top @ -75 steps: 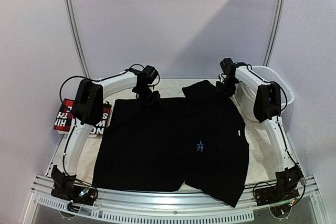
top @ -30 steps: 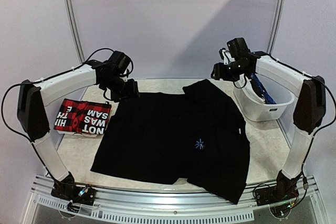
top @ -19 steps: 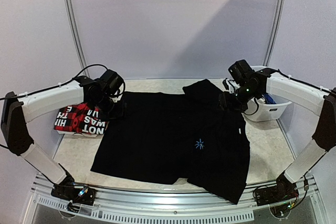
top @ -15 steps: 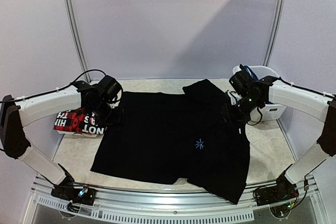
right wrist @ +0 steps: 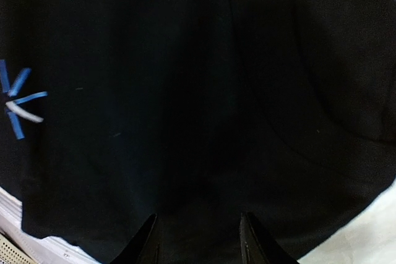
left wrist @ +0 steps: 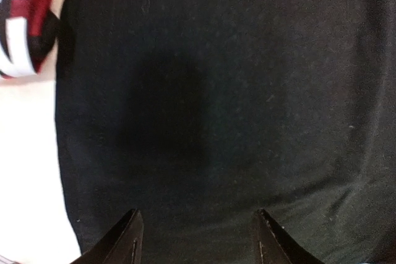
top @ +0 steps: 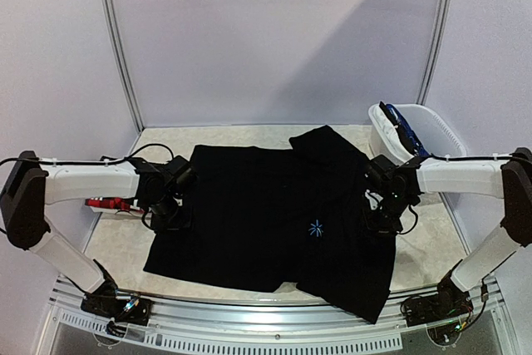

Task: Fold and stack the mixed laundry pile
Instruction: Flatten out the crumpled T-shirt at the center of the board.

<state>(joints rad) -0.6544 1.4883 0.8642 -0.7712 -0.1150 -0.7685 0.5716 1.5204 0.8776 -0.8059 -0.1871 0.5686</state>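
The left gripper (left wrist: 198, 240) hangs low over the left edge of the black garment (top: 274, 222). Its jaws stand apart and nothing is pinched between them; only flat cloth shows below. The right gripper (right wrist: 199, 239) hovers the same way over the garment's right side, to the right of the small blue logo (right wrist: 18, 98). Its jaws are also apart, somewhat narrower, and no fold of cloth shows caught in them.

The black garment lies spread across the middle of the worktop (top: 112, 243). Its right part lies flat like the rest, and its near right corner reaches the front rail. It looks unfolded, so the folding seems to be at its start, with both grippers placed as if to take the two side edges.

Just off the garment's left edge lies the red plaid piece (left wrist: 25, 23) with white lettering. The left arm hides most of it, so whether it is folded cannot be told. Beyond the garment's far right corner stands the basket (top: 440, 132), and the blue shirt (top: 397, 122) is inside it, not yet taken out. By this showing, most of the task is left.
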